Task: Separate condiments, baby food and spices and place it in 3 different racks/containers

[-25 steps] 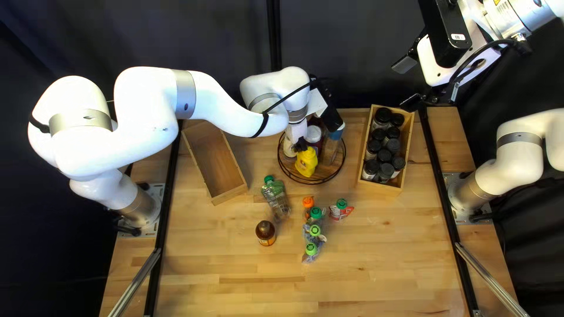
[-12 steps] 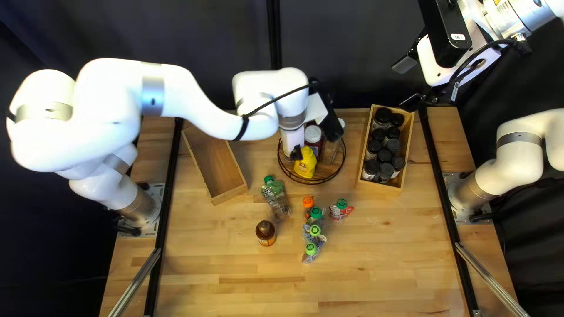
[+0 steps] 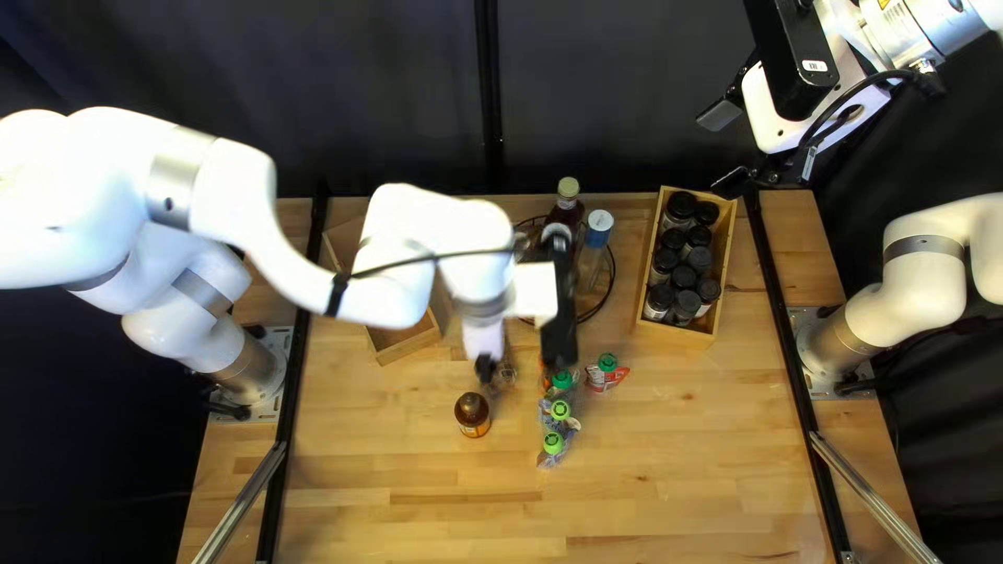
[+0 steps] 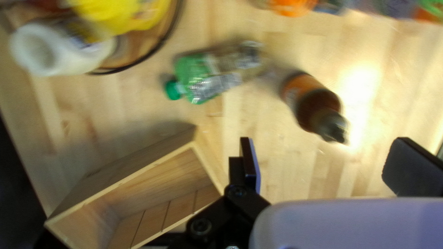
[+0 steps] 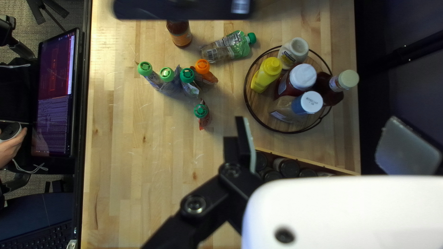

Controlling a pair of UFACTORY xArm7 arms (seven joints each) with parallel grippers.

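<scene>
The left gripper (image 3: 522,366) hangs above the table (image 3: 679,470), near its middle. Its fingers are wide apart and have hold of nothing. In the left wrist view, the brown bottle (image 4: 316,106) stands ahead of it, and the green-capped pouch (image 4: 212,71) lies farther ahead, not touched.

The right gripper (image 3: 726,148) is raised beyond the table's far edge. Its fingers are also wide apart, with nothing held between them.

The wire-rimmed round tray (image 5: 247,99) is near the middle of the table's far edge. On it are the yellow squeeze bottle (image 5: 265,76), the white-lidded jar (image 5: 288,55), the white-capped dark red bottle (image 5: 302,77), the cream-capped dark bottle (image 5: 344,80) and the clear bottle with blue neck (image 5: 288,108).

To the right of this tray, one wooden box (image 3: 674,329) holds the black-lidded spice jars (image 3: 684,277). Another wooden box (image 3: 407,345) is toward the table's far left corner, partly hidden by the left arm.

Five small food pouches (image 5: 187,75), four with green caps and one with orange, are between the tray and the table's near edge. One green-capped pouch is a little apart from the others. In the right wrist view, a person's hand (image 5: 11,150) is beside a screen (image 5: 55,92).
</scene>
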